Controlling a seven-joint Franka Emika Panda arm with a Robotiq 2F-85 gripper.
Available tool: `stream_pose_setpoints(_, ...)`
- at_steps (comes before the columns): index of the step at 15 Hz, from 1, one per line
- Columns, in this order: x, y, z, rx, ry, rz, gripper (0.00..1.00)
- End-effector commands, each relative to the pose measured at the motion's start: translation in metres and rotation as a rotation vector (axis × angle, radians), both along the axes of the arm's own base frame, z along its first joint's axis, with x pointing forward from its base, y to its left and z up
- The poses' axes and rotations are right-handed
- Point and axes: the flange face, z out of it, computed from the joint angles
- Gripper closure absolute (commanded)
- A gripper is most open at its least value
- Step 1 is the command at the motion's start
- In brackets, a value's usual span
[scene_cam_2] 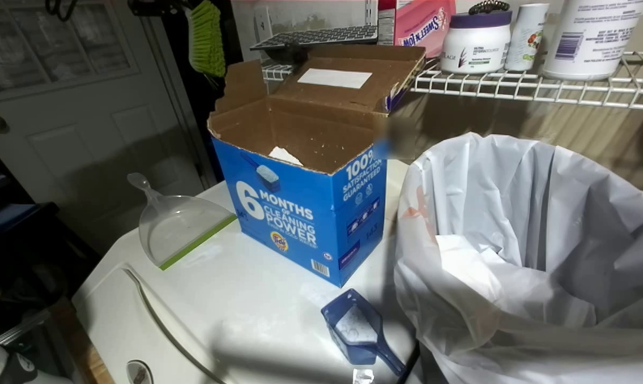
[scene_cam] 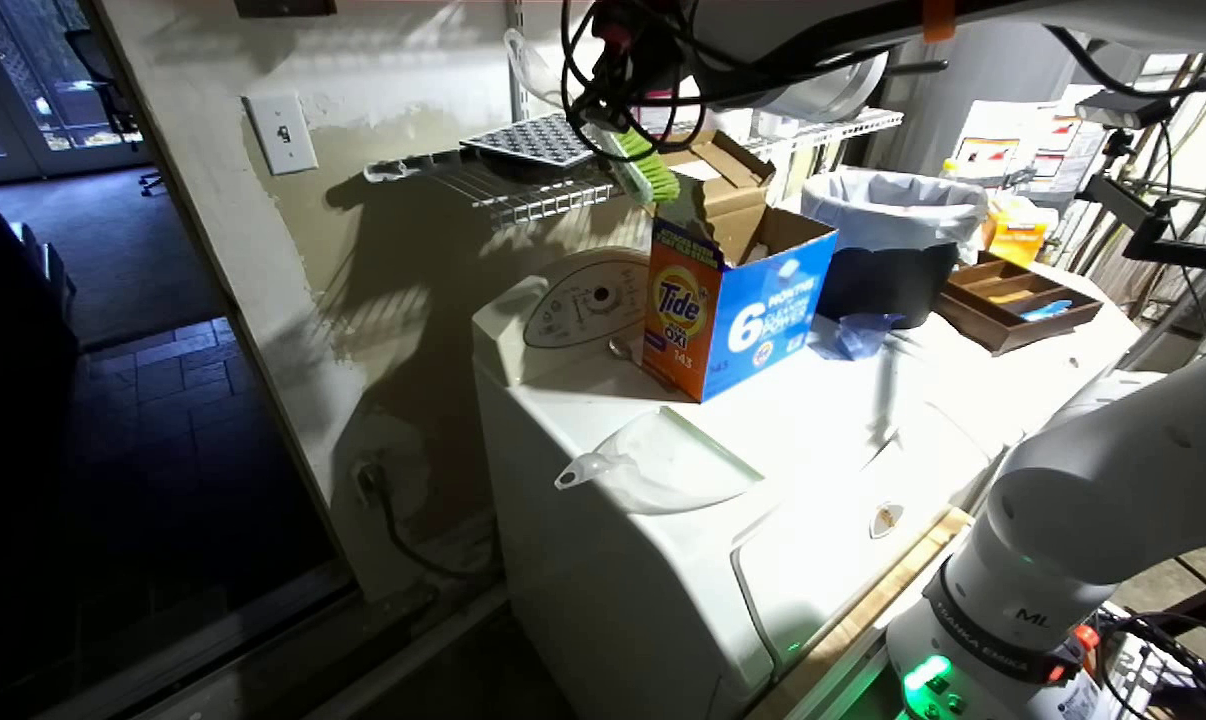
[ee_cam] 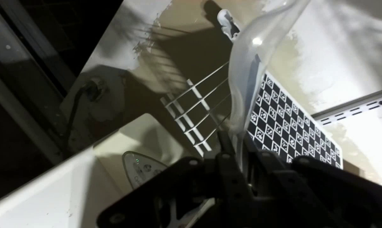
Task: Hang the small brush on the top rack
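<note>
The arm (scene_cam: 1113, 470) reaches high, its fingers (ee_cam: 226, 144) pinching the small brush (scene_cam_2: 205, 42) by its clear handle (ee_cam: 257, 41) near the top rack (scene_cam: 553, 208). Below the fingers stands an uncovered box (scene_cam_2: 295, 218) reading "Tide" and "6 Months of Cleaning Power", white scrap (scene_cam_2: 286, 156) inside; farther off, a bag-lined bin (scene_cam: 878, 285).

Small brush (scene_cam: 641, 168), quantity one: oblong head, bright green bristles, pale back, long translucent handle with glossy surface. Condition: clasped between fingers of my gripper (ee_cam: 237, 139), held aloft. Pose: tilted, head low, handle slanting up beyond my fingertips; in both exterior views I see bristles facing sideways. Location: near top rack (scene_cam: 553, 205), white wire, slender bars; in wrist view handle crosses in front of its wires. Contact between handle and rack: I cannot tell, depth between them reads poorly.
</note>
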Motion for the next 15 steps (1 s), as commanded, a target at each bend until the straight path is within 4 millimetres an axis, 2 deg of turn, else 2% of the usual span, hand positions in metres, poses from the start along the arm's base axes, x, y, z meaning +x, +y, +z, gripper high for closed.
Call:
stream_pose_setpoints(1,0.002,0.000,0.000,0.001,-0.003,0.001,0.90)
stream_pose_setpoints(9,0.002,-0.002,-0.003,-0.001,0.005,0.001,0.90)
stream_pose_setpoints(10,0.002,-0.001,-0.003,-0.001,0.005,0.001,0.97)
stream_pose_setpoints(15,0.002,-0.016,0.018,-0.067,-0.069,0.009,0.97)
